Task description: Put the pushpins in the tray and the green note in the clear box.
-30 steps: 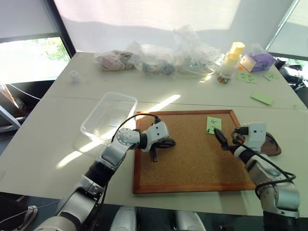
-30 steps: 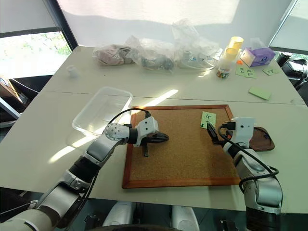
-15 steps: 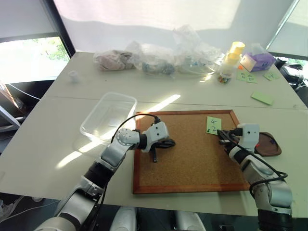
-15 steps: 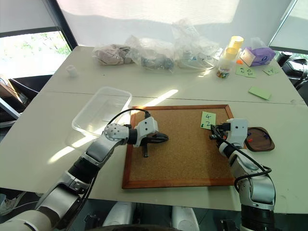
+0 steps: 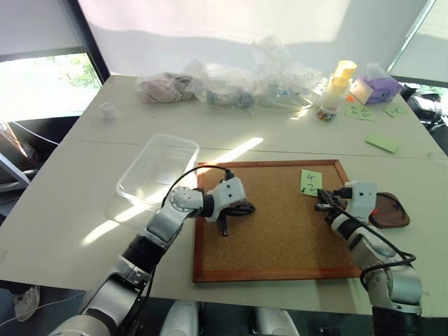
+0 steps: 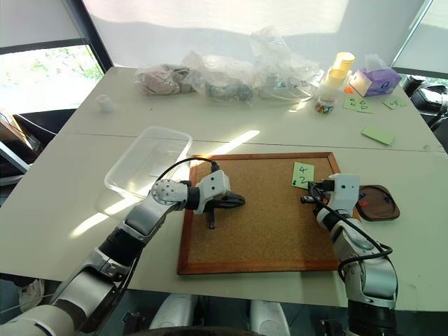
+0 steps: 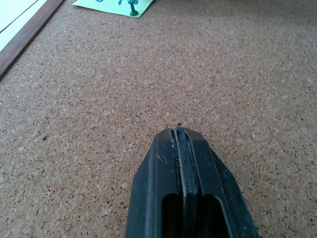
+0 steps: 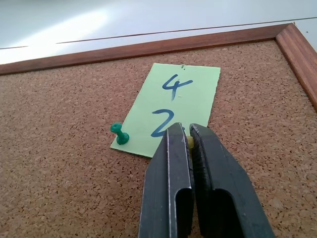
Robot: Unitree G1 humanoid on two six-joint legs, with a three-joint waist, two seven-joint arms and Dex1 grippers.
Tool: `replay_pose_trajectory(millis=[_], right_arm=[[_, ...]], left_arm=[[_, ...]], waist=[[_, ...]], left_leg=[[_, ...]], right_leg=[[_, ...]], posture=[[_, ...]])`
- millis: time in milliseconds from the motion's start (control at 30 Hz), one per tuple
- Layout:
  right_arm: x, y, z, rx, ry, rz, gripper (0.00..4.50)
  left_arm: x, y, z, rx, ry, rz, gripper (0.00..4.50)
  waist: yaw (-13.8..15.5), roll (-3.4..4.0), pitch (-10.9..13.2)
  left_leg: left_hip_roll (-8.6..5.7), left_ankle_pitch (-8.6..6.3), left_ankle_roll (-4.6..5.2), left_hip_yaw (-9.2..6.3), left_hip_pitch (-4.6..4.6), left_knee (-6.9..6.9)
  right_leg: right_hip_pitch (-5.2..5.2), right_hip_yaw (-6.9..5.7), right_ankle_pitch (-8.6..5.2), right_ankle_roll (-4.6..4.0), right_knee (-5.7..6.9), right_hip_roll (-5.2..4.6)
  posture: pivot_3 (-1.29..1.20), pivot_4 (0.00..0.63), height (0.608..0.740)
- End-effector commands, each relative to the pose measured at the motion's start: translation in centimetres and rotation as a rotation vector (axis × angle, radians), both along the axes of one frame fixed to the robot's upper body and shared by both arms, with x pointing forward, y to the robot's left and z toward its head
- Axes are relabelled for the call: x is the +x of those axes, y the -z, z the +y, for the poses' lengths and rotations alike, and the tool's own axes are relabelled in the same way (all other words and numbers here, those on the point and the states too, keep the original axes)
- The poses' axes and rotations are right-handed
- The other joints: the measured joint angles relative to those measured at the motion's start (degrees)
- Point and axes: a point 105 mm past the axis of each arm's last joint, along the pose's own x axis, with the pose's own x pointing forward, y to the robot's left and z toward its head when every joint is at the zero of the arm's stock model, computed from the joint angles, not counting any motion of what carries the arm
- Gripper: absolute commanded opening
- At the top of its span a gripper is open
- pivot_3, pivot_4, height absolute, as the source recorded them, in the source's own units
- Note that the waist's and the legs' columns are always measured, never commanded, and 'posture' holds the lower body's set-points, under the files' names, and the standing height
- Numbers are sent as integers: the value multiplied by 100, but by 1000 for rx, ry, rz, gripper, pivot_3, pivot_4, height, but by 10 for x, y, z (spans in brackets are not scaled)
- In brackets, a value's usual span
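The light green square note (image 8: 171, 109), marked "4" and "2", lies pinned near the far right corner of the wood-framed cork board (image 5: 273, 217) on the white table (image 5: 63, 210). The right claw (image 8: 188, 136) is pinched shut on a small yellow pin (image 8: 189, 142) at the note's near edge, beside a green pushpin (image 8: 119, 134). The left claw (image 7: 179, 144) rests closed and empty on bare cork. The small dark brown tray (image 6: 378, 202) sits just right of the board, the clear plastic box (image 5: 159, 170) to its left.

Cork board (image 5: 280, 224), plastic bags (image 5: 231, 87), purple box (image 5: 378, 89)
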Motion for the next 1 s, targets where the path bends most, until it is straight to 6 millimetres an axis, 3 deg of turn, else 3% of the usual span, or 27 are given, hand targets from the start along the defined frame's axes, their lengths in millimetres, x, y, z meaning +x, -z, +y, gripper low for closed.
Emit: replay_pose_trajectory(millis=[33, 433, 600, 733, 1000], right_arm=[[-1, -37, -10, -28, 50, -161, 26], [-4, -49, -19, -59, 100, -237, 26], [-17, -60, -58, -103, 290, -270, 26], [-31, -46, -92, -139, 425, -169, 26], [-38, -25, -119, -123, 500, -55, 26]], left_arm=[[-9, 48, 22, 190, -32, 128, 0], [-10, 48, 23, 193, -26, 125, 0], [-10, 47, 22, 184, -27, 116, 0], [-9, 45, 20, 173, -27, 112, 0], [-9, 44, 18, 166, -23, 110, 0]], waist=[[0, 0, 0], [-24, -7, -8], [-16, -7, -8], [-14, -8, -9], [-18, -1, -14]], left_leg=[[0, 0, 0, 0, 0, -1], [0, 2, -2, 1, 12, -11], [-1, 2, -3, 2, 13, -13], [-1, 2, -3, 3, 13, -19], [-1, 3, -2, 6, 22, -20]], right_leg=[[0, 0, 0, 0, 0, 0], [5, 0, 0, 0, 0, 0], [4, -1, 0, 0, 0, 0], [4, -1, 0, 1, -1, 0], [11, -2, -1, -2, 0, 2]], posture=[[0, 150, 740], [0, 150, 740], [0, 150, 740], [0, 150, 740], [0, 150, 740]])
